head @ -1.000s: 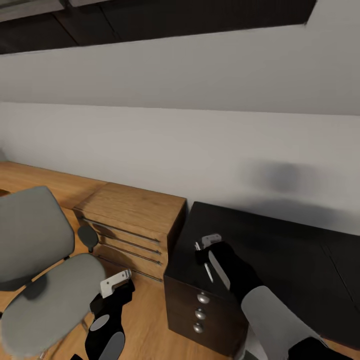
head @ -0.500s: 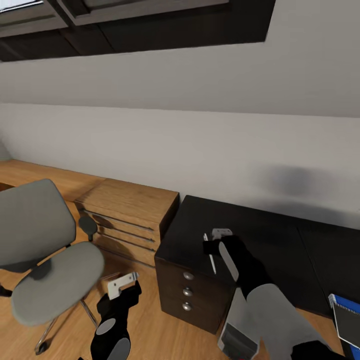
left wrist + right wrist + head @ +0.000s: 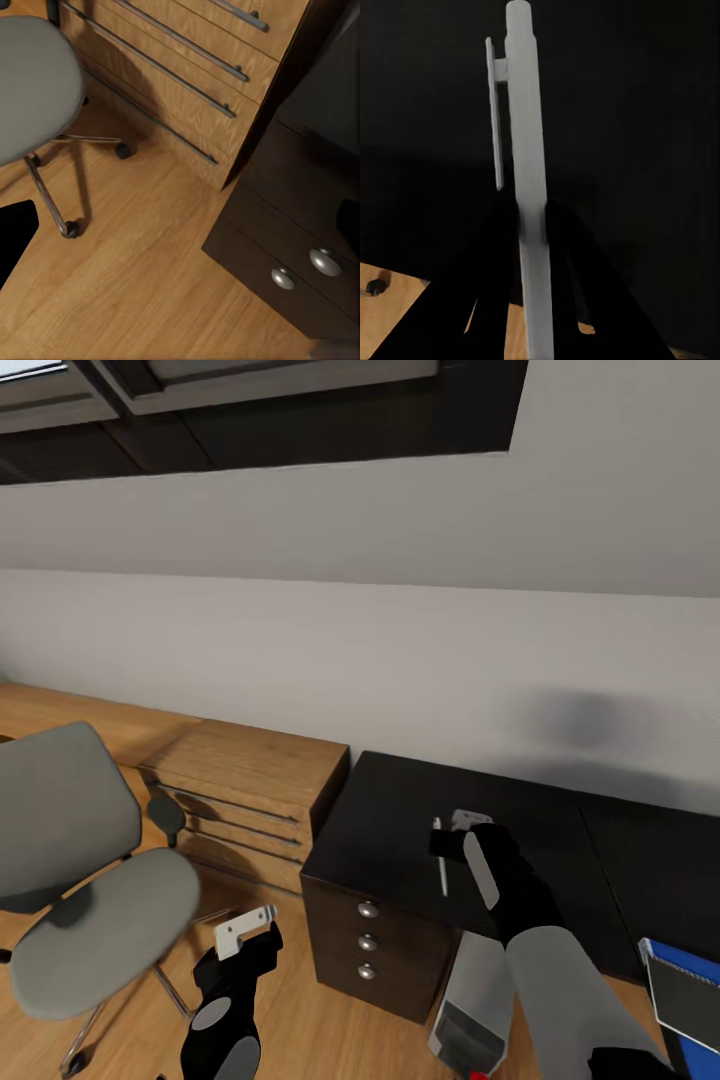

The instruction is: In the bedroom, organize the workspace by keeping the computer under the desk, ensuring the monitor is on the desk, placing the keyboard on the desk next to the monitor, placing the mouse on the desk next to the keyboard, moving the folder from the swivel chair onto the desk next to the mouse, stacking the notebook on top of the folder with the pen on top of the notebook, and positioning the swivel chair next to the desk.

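Observation:
My right gripper (image 3: 449, 844) is shut on a white pen (image 3: 441, 868), held just above the black desk (image 3: 390, 830) near its left end. In the right wrist view the pen (image 3: 526, 150) stands upright between the dark fingers (image 3: 570, 251), clip to one side. The grey swivel chair (image 3: 90, 920) stands on the floor at the left, its seat bare. My left gripper (image 3: 247, 932) hangs open low over the floor between chair and desk. A grey computer tower (image 3: 478, 1000) sits under the desk. A blue-edged flat item (image 3: 685, 985) lies at the right edge; I cannot tell whether it is folder or notebook.
A light wooden drawer unit (image 3: 250, 785) stands against the wall between chair and desk. The desk's drawer block with three round knobs (image 3: 367, 940) faces me. In the left wrist view, the chair's wheeled base (image 3: 67, 225) rests on wooden floor (image 3: 150, 285).
The camera has shifted, so everything slid left and the computer and the blue-edged item came into view. My right gripper still holds the pen over the desk.

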